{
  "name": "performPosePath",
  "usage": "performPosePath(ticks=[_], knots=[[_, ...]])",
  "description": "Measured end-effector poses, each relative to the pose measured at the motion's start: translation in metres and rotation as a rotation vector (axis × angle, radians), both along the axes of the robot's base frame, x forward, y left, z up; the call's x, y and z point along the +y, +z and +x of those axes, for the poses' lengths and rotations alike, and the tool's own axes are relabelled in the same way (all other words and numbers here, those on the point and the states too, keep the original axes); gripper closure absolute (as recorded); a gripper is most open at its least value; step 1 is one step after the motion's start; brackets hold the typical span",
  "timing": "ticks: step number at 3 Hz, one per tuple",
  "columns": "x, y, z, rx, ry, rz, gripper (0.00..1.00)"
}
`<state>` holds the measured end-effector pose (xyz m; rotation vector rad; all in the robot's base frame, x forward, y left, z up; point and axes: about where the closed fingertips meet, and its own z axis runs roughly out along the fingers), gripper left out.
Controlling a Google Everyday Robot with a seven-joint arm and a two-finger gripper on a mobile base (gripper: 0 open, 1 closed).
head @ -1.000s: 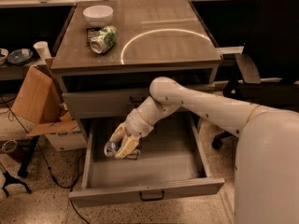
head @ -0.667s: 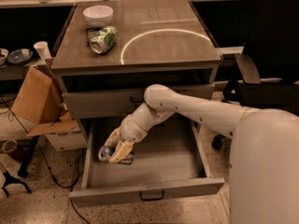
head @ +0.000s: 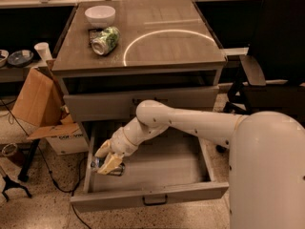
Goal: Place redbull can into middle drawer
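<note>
The claw (head: 108, 159) is letting go of the can (head: 116, 169), opening around its body. It is releasing the can low inside the open drawer (head: 167, 166), at about 8 o'clock of the tray, near the left wall. The can is probably light, stiff but thin-walled, and slippery. I am judging the middle of the body to be the best hold, with gentle force. Compared with 0.7 s ago, the claw is sitting lower and further toward 8 o'clock. A green can (head: 105, 39) is lying on the bench (head: 181, 51).
</note>
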<state>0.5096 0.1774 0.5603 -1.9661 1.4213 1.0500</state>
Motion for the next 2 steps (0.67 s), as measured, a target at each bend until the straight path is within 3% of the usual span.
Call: performPosePath(ticks=[2], knots=[[0.0114,-0.0147,-0.0071,-0.017,-0.033,0.012,0.4]])
